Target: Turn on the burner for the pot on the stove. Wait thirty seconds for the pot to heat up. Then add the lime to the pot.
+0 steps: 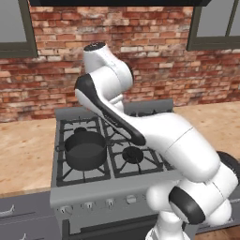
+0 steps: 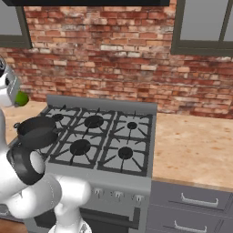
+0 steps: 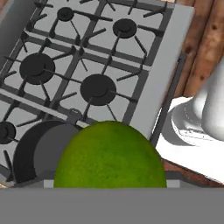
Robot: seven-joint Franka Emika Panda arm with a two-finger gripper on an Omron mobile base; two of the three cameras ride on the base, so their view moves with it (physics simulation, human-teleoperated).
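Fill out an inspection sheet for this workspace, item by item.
Surface: stove set in a wooden counter; no flame visible on the uncovered burners.
Job's things: pot, lidless and empty, on the front left grate; lime up in the air, not yet in the pot.
Clutter: nothing seen.
Grippers: gripper apparently closed on the lime; the hand view shows it above the pot's edge, fingertips hidden.
Cables: nothing seen.
Surroundings: brick wall, windows, drawers.

pot (image 1: 85, 151): front-left grate of stove (image 1: 93, 187) | arm crossing the middle burners
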